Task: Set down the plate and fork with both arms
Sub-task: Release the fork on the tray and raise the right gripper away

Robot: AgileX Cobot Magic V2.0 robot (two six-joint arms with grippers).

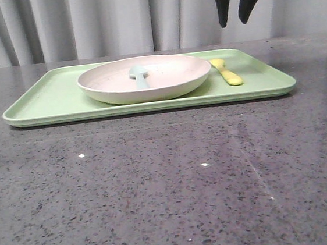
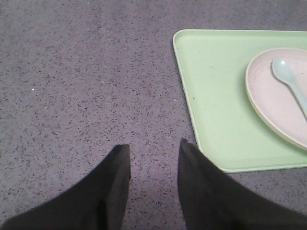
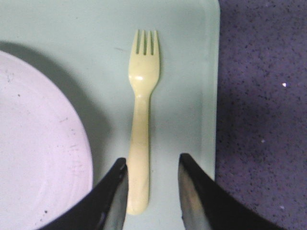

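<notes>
You are looking at a right gripper (image 1: 239, 18) hanging at the top right of the front view, its jaws spread and holding nothing, well above the fork (image 1: 226, 72), which is lying on the green tray (image 1: 44, 103) just right of centre, close beside the plate (image 1: 147, 77) but not touching it. In the right wrist view the fork's handle is sitting between the two open fingers (image 3: 115, 196), nearer one than the other, so if you are descending straight, one fingertip is risking landing on the handle and flicking it sideways instead of straddling it. The fork is lying flat and thin on a smooth tray, so I judge a shallow close could be skating it toward the plate's rim, and a deep one could be pressing into the tray and shifting everything on it. The left gripper (image 2: 153, 187) is also open and empty, poised over bare table (image 2: 86, 72) at the lower middle of its own view, beside the tray's corner. The plate is carrying a pale blue-green spoon (image 1: 140, 75); lifting the plate at a tilt could be sending that spoon sliding off.
</notes>
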